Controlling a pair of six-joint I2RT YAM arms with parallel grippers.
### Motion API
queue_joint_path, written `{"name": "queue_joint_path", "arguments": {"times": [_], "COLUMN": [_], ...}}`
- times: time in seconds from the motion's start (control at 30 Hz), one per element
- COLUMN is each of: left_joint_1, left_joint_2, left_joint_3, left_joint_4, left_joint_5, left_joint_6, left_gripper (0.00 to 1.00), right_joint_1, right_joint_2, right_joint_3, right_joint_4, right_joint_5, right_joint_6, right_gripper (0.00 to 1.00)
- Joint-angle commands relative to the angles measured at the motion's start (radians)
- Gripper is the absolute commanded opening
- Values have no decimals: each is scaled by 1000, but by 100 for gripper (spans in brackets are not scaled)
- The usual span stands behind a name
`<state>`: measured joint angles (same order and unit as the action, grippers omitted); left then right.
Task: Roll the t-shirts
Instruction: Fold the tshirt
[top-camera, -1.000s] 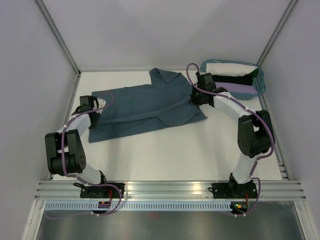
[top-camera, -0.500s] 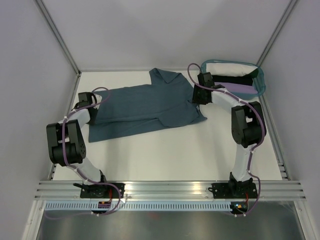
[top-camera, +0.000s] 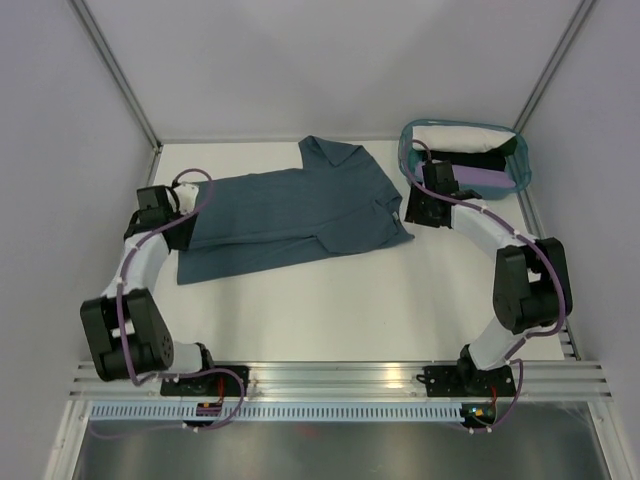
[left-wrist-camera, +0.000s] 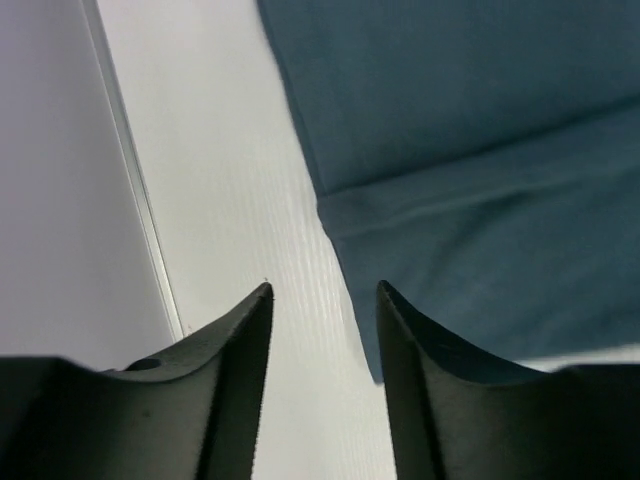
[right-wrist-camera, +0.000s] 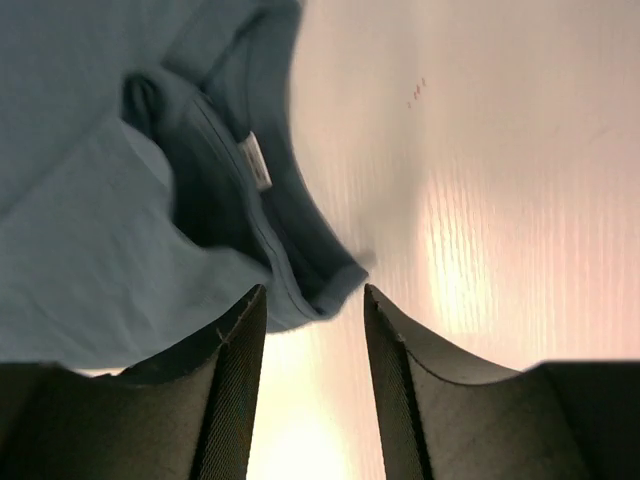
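I am looking down at the flat white table (top-camera: 400, 300). The dusty slate-blue cotton t-shirt (top-camera: 290, 215) lies spread across it as a long band, from about 9 o'clock to about 2 o'clock. Its neck end is toward 2 o'clock.

My left claw (left-wrist-camera: 324, 285) is at 9 o'clock. Its two fingers are parted and hold nothing. They hang over bare table, just beside the shirt's bottom edge.

My right claw (right-wrist-camera: 315, 288) is at 2 o'clock. It is parted and holds nothing too. The shirt's collar (right-wrist-camera: 300, 230) sits right in front of its tips.

The teal see-through plastic basket (top-camera: 522, 170) is at 1 o'clock. It holds a white bundle (top-camera: 450, 137), a black one (top-camera: 480, 162) and a lilac one (top-camera: 490, 182).

I think the shirt is laid out and ready, but no roll has begun. Next I think I must pick one short end, pinch its edge with both claws and turn it over onto itself. I must grab only cloth and keep both sides even, or the roll may go crooked.
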<state>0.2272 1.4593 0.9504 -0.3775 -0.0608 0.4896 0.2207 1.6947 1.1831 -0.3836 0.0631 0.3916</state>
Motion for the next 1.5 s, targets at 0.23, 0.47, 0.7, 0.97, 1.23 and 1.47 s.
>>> {"name": "queue_joint_path", "arguments": {"times": [0.23, 0.47, 0.7, 0.97, 1.23, 1.47], "left_joint_1": [-103, -146, -160, -160, -160, -160], "left_joint_2": [-202, -64, -17, -203, -284, -340], "left_joint_3": [-264, -306, -361, -386, -381, -193], "left_joint_4": [-115, 12, 89, -4, -313, -380], "left_joint_5": [129, 37, -10, 7, 168, 269], "left_joint_6": [305, 290, 256, 335, 446, 351], "left_gripper": [64, 62, 3, 2, 46, 53], "right_joint_1": [-36, -67, -81, -81, -81, -64], "right_joint_2": [97, 97, -30, -280, -484, -538], "right_joint_3": [-103, -186, -284, -418, -527, -272], "right_joint_4": [106, 143, 103, -34, -134, -196], "right_joint_5": [-120, -158, -131, -85, -88, 64], "right_joint_6": [52, 75, 79, 107, 179, 135], "right_gripper": [53, 7, 0, 1, 43, 42]}}
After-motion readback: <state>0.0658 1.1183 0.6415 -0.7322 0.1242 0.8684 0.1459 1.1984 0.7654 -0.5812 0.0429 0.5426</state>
